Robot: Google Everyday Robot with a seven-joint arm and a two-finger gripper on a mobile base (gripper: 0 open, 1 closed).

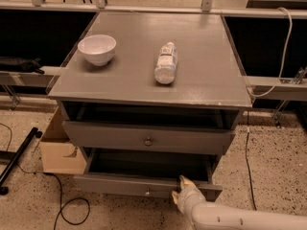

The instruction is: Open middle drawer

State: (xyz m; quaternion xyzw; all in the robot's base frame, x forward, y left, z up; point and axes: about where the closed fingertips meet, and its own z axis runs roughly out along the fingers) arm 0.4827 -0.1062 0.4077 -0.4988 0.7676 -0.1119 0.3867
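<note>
The middle drawer [120, 185] is the lower grey drawer with a low front and a small round knob [147, 192]. It stands pulled out from the grey cabinet [144, 87], and its dark grey inside shows behind the front. My gripper [180, 189] is at the right part of that front's top edge, right of the knob. The white arm [230, 219] comes in from the bottom right.
Above it sits a wider, taller-fronted grey drawer [105, 135], slightly out, with its own knob [148, 141]. On the cabinet top are a white bowl [97, 48] and a lying bottle [166, 63]. A cardboard box [60, 152] and cables lie on the floor at left.
</note>
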